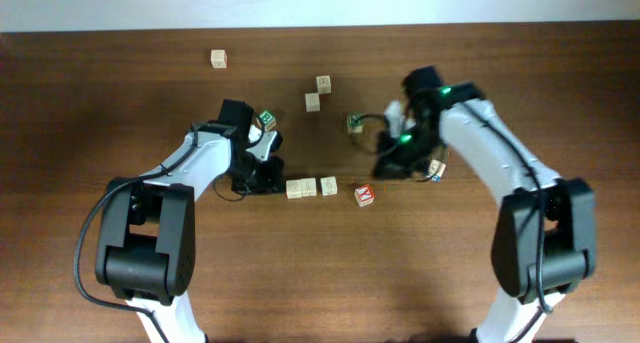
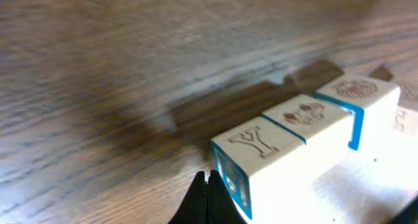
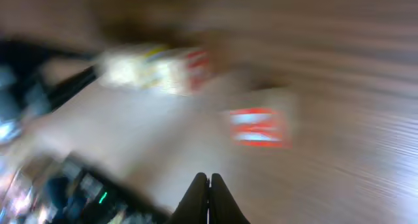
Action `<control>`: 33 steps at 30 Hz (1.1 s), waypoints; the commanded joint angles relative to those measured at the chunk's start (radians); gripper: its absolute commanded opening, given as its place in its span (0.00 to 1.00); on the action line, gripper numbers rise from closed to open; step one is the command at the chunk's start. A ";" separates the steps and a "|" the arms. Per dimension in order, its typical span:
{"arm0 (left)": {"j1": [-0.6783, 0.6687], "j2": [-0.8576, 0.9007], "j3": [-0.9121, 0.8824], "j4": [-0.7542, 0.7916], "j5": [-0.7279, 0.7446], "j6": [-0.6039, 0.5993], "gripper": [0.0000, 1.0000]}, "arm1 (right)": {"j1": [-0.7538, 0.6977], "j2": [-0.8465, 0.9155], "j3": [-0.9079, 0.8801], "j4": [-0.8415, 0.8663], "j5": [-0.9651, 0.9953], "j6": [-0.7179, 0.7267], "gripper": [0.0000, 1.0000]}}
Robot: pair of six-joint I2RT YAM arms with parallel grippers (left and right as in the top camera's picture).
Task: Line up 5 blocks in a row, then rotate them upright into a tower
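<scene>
Blocks (image 1: 308, 187): three pale wooden cubes in a row, two touching and the 3 o'clock one slightly apart, just off table (image 1: 560, 73) centre toward 6 o'clock; red-faced block (image 1: 365, 194) stands alone close by at the row's 3 o'clock; pale cube (image 1: 436, 169), apparently blue-marked, lies further toward 3 o'clock, tucked against the right arm.

Handling (judgement): light, rigid, smooth-faced wood; likely to skid if nudged; not fragile. The row leaves scant finger room between neighbours, so pinch across the free 12 and 6 o'clock faces, or take an end cube first.

Left gripper (image 2: 208, 188): fingers pressed together, holding nothing; tip right at the row's 9 o'clock end, by the Y-topped cube; contact cannot be judged.

Right gripper (image 3: 209, 188): fingers together, empty; wrist view blurred, red-faced block ahead at 12 to 1 o'clock.

Surroundings: green cubes (image 1: 266, 120) (image 1: 355, 122), one near each wrist; spare tan cubes (image 1: 218, 58) (image 1: 323, 83) (image 1: 313, 102) toward 11 and 12 o'clock, well apart. Both arms crowd the row; collision risk.
</scene>
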 commanded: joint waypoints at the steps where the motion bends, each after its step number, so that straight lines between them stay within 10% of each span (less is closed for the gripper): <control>1: 0.003 0.004 -0.005 0.009 -0.059 -0.047 0.00 | -0.087 -0.010 0.008 -0.032 0.293 0.061 0.04; 33: 0.003 0.004 -0.005 0.024 -0.095 -0.085 0.00 | -0.191 0.049 -0.126 0.185 0.328 -0.050 0.05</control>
